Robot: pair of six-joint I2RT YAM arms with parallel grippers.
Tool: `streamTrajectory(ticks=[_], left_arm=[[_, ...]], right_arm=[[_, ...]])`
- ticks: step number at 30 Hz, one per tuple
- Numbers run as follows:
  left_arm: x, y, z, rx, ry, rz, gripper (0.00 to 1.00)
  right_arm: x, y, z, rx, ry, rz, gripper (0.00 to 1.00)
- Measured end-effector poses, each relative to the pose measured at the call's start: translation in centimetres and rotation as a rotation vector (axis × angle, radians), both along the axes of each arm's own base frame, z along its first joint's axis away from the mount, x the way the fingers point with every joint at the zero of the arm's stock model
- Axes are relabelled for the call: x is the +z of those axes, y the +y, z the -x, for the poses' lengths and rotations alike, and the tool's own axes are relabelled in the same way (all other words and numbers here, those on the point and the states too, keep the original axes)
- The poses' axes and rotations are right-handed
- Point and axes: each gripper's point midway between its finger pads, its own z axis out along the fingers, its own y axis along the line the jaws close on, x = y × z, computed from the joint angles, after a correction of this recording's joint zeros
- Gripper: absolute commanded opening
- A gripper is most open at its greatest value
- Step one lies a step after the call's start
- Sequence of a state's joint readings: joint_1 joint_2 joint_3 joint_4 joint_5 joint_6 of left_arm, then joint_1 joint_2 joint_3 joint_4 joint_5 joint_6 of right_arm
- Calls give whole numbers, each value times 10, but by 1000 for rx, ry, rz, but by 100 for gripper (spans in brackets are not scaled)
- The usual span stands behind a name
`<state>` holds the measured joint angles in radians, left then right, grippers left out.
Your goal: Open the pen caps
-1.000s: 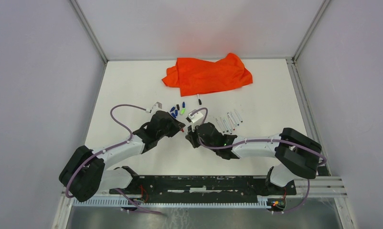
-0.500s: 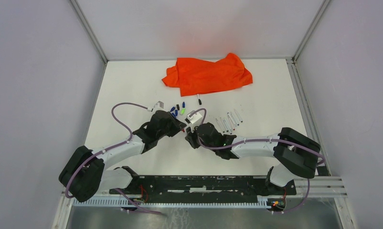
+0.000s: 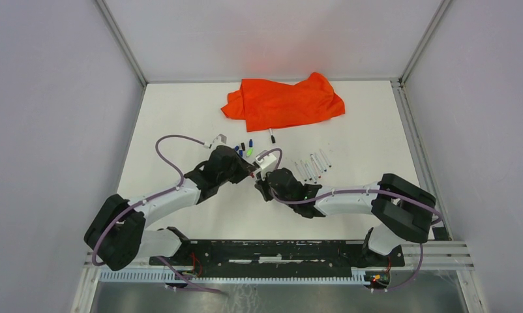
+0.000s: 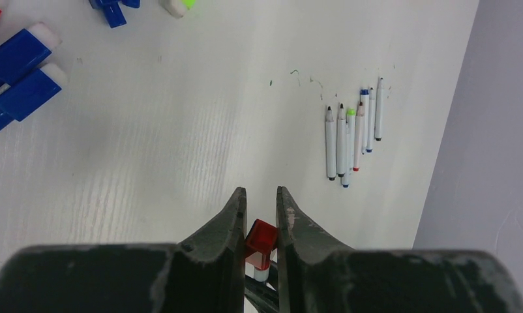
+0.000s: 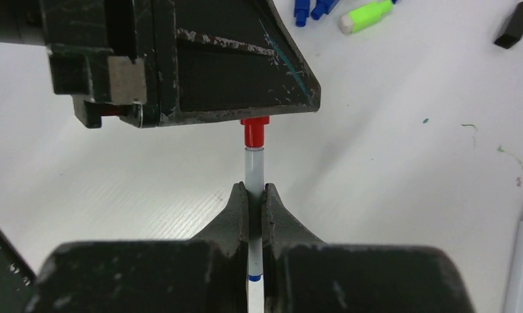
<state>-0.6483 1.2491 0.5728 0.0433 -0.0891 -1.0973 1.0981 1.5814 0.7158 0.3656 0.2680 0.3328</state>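
The two arms meet nose to nose over the middle of the table (image 4: 180,130). The left jaws are pressed in on a red cap (image 4: 261,236), which sits pinched between their tips. The right jaws are clamped on the white pen (image 5: 254,171) the cap belongs to, gripping the barrel just behind it. From the right wrist the cap shows directly ahead of the right jaws, at the end of the barrel and tucked under the left jaws. I cannot tell whether it has come loose from the pen.

Ahead of the left jaws and off to their left lie blue caps (image 4: 24,55) in a small cluster. Ahead and to their right is a row of uncapped pens (image 4: 347,140), side by side. Beyond the right jaws, to their right, lie a green cap (image 5: 366,14) and a black cap (image 5: 512,26). Well beyond both sets of jaws an orange cloth (image 3: 282,101) lies rumpled.
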Motion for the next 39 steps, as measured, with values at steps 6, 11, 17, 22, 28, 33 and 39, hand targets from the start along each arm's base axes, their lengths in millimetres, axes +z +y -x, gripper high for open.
streamTrajectory(ticks=[6, 11, 17, 22, 28, 33, 39], left_arm=[[7, -5, -20, 62, 5, 3, 2], [16, -17, -35, 103, 17, 54, 2], [22, -16, -46, 130, 25, 6, 2], [38, 2, -68, 164, -15, -198, 5], [24, 49, -78, 205, 19, -469, 8], [-5, 87, -76, 216, 112, -619, 11], [-32, 101, -80, 188, 193, -710, 14]], right_arm=[[-10, -21, -10, -85, -45, 94, 0], [-46, -63, -12, -169, -47, 291, 0], [-56, -85, -11, -205, -59, 365, 0], [-55, -95, -18, -234, -57, 384, 0], [-57, -117, -37, -299, -35, 403, 3], [-57, -130, -50, -340, -22, 402, 9], [-57, -138, -59, -353, -14, 403, 19]])
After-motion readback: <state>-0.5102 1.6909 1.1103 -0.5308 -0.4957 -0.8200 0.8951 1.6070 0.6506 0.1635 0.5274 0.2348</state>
